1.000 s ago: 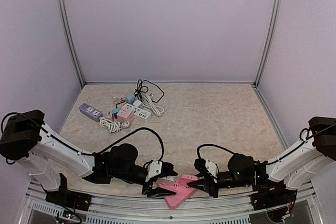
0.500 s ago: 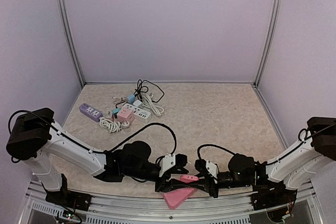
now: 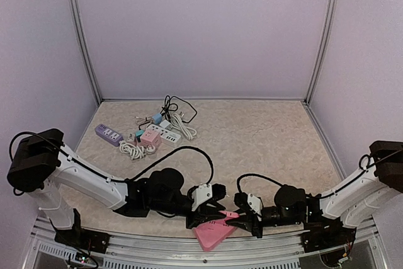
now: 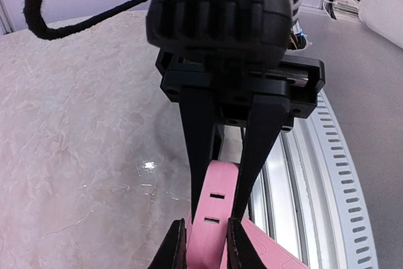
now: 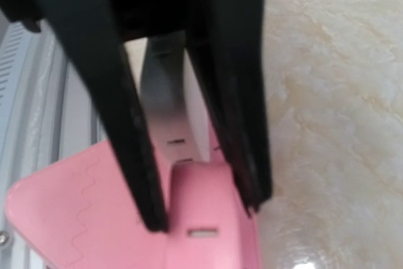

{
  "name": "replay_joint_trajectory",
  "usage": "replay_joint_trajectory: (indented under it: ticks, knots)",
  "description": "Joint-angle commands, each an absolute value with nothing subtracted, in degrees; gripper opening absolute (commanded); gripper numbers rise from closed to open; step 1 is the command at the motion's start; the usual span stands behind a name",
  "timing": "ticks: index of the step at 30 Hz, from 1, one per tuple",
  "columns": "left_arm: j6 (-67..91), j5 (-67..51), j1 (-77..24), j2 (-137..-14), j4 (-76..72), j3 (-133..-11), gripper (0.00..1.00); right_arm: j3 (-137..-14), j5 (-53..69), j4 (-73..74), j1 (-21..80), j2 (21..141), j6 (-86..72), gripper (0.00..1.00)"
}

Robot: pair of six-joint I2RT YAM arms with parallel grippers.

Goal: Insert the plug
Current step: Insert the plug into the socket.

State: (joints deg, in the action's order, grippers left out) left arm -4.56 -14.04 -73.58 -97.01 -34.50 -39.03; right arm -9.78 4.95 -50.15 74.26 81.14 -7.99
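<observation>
Left gripper (image 3: pixel 204 220) is now pinched across the pink slotted bar (image 4: pixel 211 215). A second ago its jaws stood spread and it sat further left, short of the bar. Right gripper (image 3: pixel 238 217) is unchanged, clamped on the same pink assembly from the opposite side. Bar and pink flat piece (image 3: pixel 210 237) sit at the near table (image 3: pixel 264 149) edge, between both grippers. Cannot tell which pink part is the plug. Judgement: both sides held, so insertion can start; alignment unverified.
</observation>
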Motion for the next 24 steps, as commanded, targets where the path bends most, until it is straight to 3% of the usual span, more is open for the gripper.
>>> replay_joint_trajectory:
  ticks: [1,6,24]
  knots:
    - [-6.1,-14.5,-74.2,-97.9,-32.1,-38.8,0.14,-8.1,3.8,-44.1,74.7,80.5,-7.9,0.0]
    - [-8.4,-17.3,-74.6,-97.7,-30.5,-38.1,0.0,-7.9,3.3,-44.0,74.6,80.0,-8.1,0.0]
    - [-21.1,-17.8,-77.2,-100.4,-31.3,-35.0,0.0,-7.7,-9.2,-41.6,78.0,85.9,-15.1,0.0]
